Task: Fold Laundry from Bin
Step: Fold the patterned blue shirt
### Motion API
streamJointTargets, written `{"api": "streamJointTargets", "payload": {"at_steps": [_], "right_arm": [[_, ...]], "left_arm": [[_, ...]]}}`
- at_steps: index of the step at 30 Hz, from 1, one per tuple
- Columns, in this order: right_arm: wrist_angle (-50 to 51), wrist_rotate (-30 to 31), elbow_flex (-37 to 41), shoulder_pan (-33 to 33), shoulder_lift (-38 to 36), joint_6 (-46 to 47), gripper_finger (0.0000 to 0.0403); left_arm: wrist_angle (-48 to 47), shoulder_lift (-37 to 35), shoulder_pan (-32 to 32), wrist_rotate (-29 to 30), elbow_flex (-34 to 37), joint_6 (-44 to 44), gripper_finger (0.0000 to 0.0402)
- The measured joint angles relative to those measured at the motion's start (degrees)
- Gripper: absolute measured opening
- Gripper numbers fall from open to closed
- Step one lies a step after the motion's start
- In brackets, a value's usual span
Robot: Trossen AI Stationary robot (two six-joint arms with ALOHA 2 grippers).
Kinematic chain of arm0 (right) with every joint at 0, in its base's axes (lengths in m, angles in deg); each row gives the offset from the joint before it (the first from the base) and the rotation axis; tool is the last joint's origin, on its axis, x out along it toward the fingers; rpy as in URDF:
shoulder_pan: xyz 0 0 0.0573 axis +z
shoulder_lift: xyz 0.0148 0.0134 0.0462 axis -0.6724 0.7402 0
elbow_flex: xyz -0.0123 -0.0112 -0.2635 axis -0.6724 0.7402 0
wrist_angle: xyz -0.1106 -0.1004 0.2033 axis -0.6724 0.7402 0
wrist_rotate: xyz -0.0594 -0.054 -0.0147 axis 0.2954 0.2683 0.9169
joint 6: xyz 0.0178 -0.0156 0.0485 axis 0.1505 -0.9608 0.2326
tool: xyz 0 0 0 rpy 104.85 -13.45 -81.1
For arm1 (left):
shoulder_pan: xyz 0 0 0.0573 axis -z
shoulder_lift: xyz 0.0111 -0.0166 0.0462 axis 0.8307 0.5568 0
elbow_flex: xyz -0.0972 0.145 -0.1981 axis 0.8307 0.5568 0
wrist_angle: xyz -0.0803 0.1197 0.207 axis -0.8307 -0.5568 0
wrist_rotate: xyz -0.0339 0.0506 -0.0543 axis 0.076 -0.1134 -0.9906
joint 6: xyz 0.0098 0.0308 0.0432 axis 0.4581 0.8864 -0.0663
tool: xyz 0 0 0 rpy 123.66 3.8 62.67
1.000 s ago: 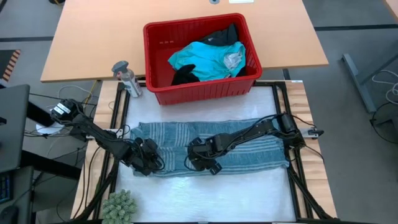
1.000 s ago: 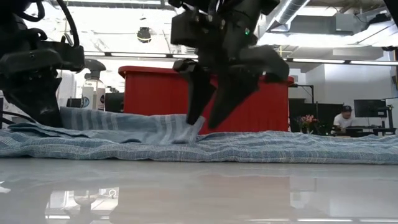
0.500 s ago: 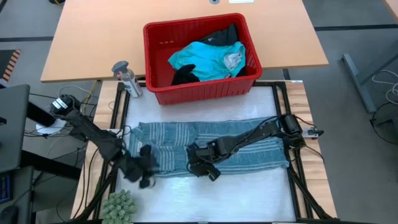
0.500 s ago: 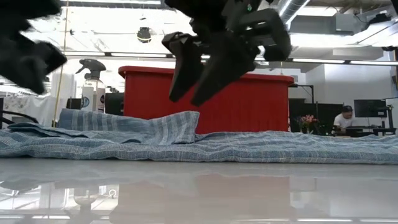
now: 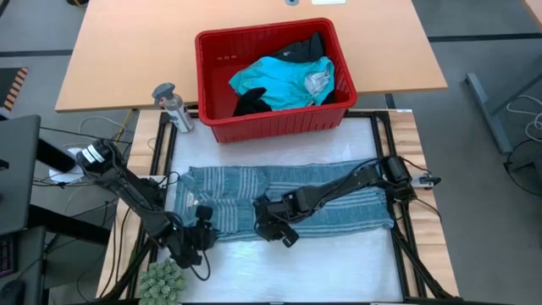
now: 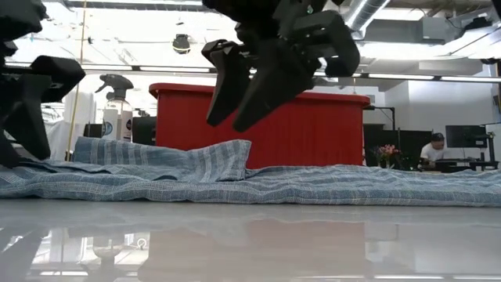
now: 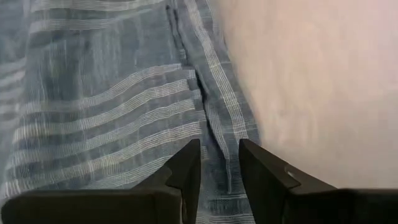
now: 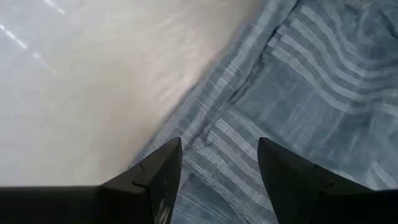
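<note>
Both grippers have let go: the right gripper point(image 5: 279, 227) has lifted, fingers apart, above the striped garment point(image 5: 339, 196), and the left gripper point(image 5: 193, 246) hovers just above its near-left edge, fingers narrowly apart. The garment lies flat before the bin point(image 5: 212, 80), so this fold seems finished.

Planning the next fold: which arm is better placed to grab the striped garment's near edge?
Probably the right. The right gripper hangs open over the striped garment, at its near edge. The left gripper hangs low over the near-left edge, fingers only narrowly apart.
</note>
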Motion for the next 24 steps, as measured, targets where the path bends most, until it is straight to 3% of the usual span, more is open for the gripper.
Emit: {"api": "streamJointTargets", "payload": {"at_steps": [8, 17, 24], "right_arm": [[0.00, -0.05, 0.00, -0.28, 0.04, 0.02, 0.0234], [0.04, -0.13, 0.02, -0.26, 0.04, 1.40, 0.0234], [0.26, -0.27, 0.04, 0.15, 0.04, 1.64, 0.0234]], "left_arm": [[-4.49, 4.75, -3.13, -3.85, -1.34, -7.47, 0.0092], [-16.30, 4.61, -3.75, -2.00, -10.64, -6.93, 0.0008], [-16.76, 4.61, -3.75, -2.15, -11.69, -8.81, 0.0004]]}}
